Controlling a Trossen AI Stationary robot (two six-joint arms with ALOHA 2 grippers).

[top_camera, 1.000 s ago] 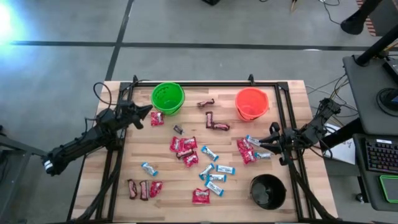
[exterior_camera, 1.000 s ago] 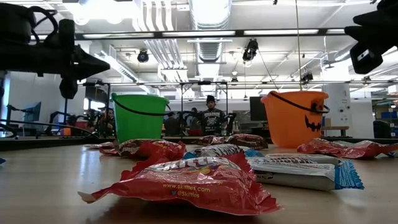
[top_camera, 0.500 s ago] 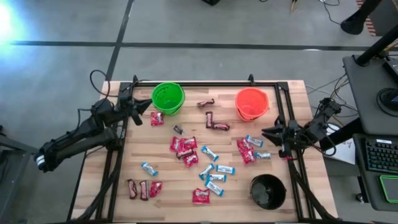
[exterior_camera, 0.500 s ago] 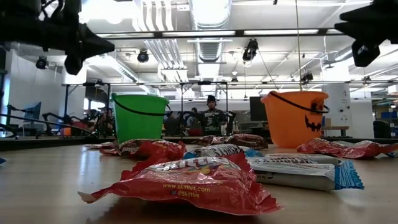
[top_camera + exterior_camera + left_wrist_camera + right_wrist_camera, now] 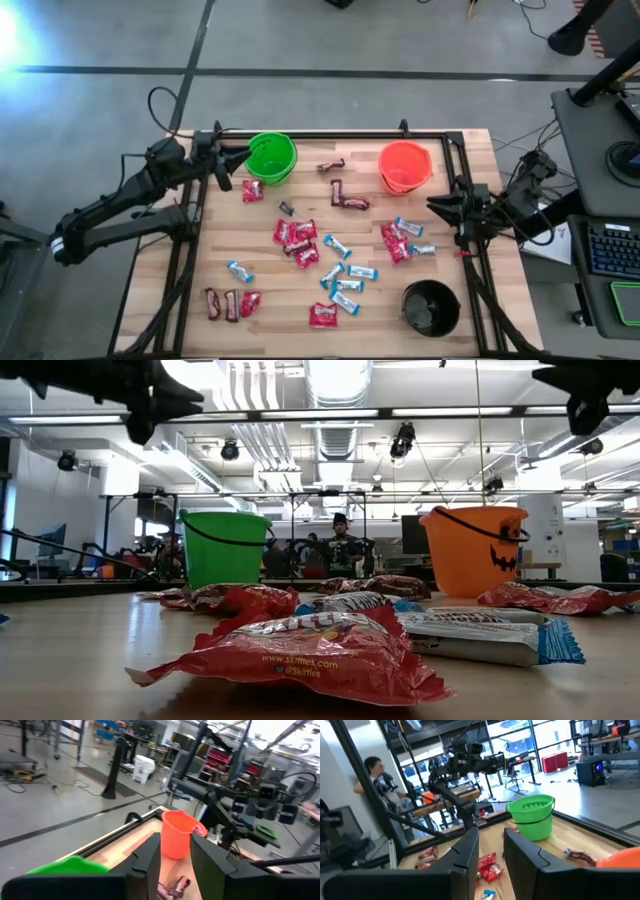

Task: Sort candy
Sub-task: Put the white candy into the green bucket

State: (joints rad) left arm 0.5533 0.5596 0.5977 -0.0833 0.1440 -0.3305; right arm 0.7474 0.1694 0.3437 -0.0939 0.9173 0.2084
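The candy lies scattered on the wooden table: red packets [image 5: 295,233], light-blue-and-white bars [image 5: 345,285] and dark brown bars [image 5: 347,201]. More red packets [image 5: 300,650] lie flat, close to the low camera. My left gripper [image 5: 226,166] is open and empty, raised just left of the green bucket [image 5: 270,157]. It also shows in the left wrist view [image 5: 175,857]. My right gripper [image 5: 438,207] is open and empty, raised near the table's right edge, between the orange bucket [image 5: 405,167] and the black bucket [image 5: 431,308]. It also shows in the right wrist view [image 5: 491,851].
A black frame rail [image 5: 330,133] runs along the table's far edge and down both sides. One red packet [image 5: 252,190] lies by the green bucket's foot. People [image 5: 343,545] stand in the room beyond the table. Bare wood [image 5: 260,270] lies at the near left.
Both grippers have risen, empty and open. My left gripper has drawn back toward the table's far left corner, beside the green bucket. My right gripper has drawn back a little toward the table's right edge. No candy has moved.
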